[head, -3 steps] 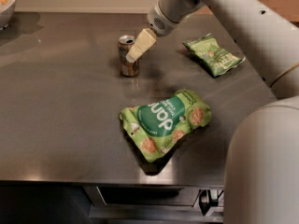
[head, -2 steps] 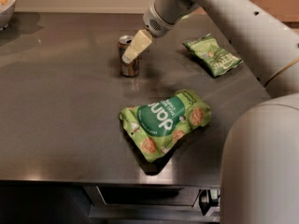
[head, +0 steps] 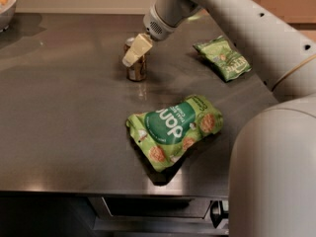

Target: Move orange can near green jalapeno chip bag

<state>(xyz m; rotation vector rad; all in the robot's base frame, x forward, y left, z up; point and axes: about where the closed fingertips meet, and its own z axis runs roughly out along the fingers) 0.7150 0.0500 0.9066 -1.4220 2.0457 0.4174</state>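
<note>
The orange can (head: 137,69) stands upright on the dark steel counter (head: 64,112), left of centre at the back. My gripper (head: 134,52) reaches down from the upper right, and its cream tip overlaps the can's top and upper left side. The green jalapeno chip bag (head: 223,57) lies flat at the back right, well apart from the can. My arm (head: 237,19) runs above it.
A larger green bag (head: 175,128) with a dark-green patch and big white letters lies in the middle front. A bowl (head: 6,4) sits at the far back left corner. The counter's front edge (head: 113,194) runs along the bottom. My robot's body (head: 276,172) fills the lower right.
My gripper has moved a little to the left and now overlaps the can's top. The can and both bags have not moved.
</note>
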